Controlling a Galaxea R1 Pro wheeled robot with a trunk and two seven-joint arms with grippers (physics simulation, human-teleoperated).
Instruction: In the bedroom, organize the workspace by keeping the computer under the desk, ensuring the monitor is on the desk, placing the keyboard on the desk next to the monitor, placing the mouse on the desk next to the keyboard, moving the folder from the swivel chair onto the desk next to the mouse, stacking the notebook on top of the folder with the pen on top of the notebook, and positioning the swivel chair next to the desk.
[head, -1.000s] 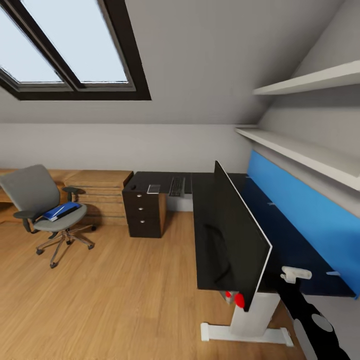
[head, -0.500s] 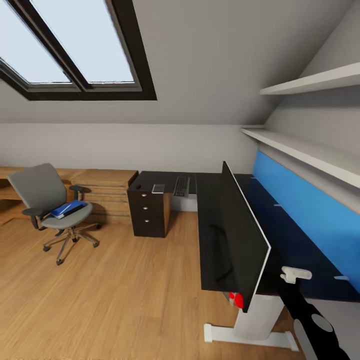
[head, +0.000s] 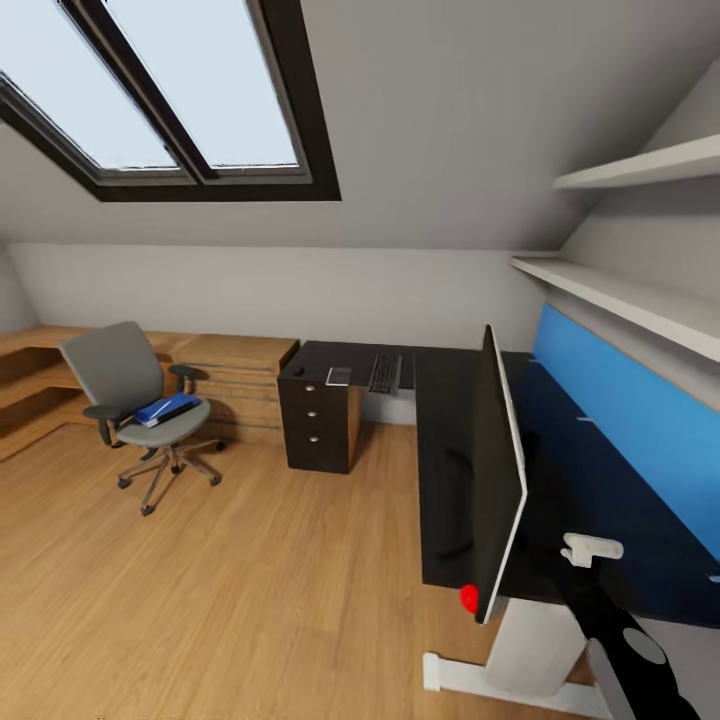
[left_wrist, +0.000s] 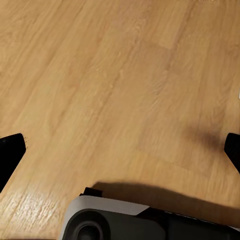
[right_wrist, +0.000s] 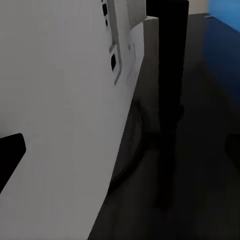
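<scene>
Right tool (right_wrist: 120, 145), fingers spread and empty, hangs just behind the monitor (head: 497, 480) on the desk (head: 450, 450). Left tool (left_wrist: 120, 150), likewise spread, faces bare floor (left_wrist: 120, 75). Folder (head: 167, 409) lies on the swivel chair (head: 140, 395), well apart across the room, probably nearer the left arm.

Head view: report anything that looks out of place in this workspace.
The blue folder lies on the swivel chair's seat, well away from the desk. The monitor stands edge-on near the desk's near end, while the keyboard and notebook lie at the far end.
</scene>
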